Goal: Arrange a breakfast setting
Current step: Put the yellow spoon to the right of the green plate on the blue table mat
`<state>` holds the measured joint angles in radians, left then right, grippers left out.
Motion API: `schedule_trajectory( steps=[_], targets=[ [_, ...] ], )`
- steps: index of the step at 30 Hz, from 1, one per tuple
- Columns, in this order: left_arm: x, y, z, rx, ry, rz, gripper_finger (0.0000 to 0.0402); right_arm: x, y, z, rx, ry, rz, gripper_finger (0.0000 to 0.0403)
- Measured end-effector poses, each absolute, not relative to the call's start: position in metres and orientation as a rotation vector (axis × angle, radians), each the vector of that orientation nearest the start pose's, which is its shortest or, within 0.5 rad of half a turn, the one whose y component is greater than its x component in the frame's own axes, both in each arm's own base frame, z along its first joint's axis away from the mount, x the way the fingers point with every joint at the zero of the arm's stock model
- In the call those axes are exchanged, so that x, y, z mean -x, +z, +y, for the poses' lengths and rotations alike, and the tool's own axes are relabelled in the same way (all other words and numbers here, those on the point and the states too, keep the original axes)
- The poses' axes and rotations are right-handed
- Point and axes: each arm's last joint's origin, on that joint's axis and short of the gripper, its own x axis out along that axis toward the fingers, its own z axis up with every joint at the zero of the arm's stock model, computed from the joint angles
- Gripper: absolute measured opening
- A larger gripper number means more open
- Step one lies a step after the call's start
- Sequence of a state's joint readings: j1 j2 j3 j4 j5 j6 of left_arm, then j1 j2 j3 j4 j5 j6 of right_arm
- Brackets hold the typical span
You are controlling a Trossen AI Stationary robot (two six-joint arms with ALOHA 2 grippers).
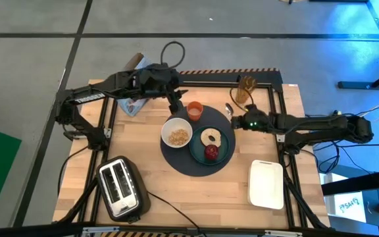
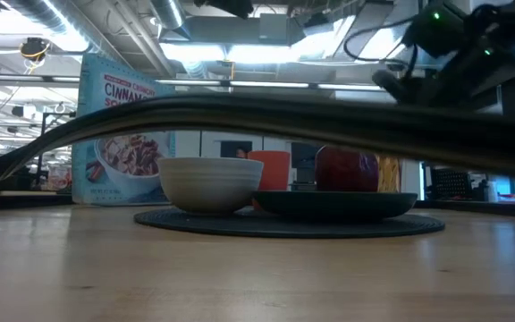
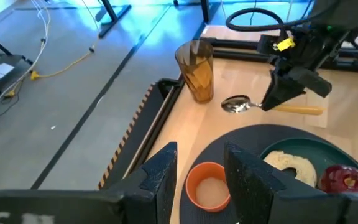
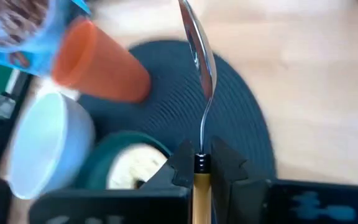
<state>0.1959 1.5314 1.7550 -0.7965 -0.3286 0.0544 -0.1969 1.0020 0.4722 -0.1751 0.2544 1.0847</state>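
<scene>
Spoon (image 4: 199,56) pinched in right fingers (image 4: 201,163); left fingers (image 3: 201,177) spread above orange cup (image 3: 207,185).

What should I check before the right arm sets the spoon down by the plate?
1. Right pincer shut on the metal spoon handle: ok.
2. Spoon bowl points toward the back of the table, beside the teal plate: ok.
3. Left pincer clear of the spoon's path: ok, it is open above the small orange cup.
4. Small white bowl with cereal on the mat: ok.
5. Amber glass clear of the spoon: ok.
</scene>
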Motion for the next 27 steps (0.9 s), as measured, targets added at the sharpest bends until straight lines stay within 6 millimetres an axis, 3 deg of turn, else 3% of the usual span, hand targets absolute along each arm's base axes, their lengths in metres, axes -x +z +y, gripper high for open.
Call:
schedule_trajectory(
  steps=[10, 27],
  targets=[
    [-0.329, 0.408, 0.079, -0.069, 0.447, 0.647, 0.0125, -0.181, 0.146, -0.031, -1.091, -0.842, 0.44, 0.0008],
    [-0.331, 0.407, 0.091, -0.032, 0.484, 0.62, 0.0125, -0.201, 0.121, -0.028, -1.239, -0.84, 0.467, 0.002]
  ],
)
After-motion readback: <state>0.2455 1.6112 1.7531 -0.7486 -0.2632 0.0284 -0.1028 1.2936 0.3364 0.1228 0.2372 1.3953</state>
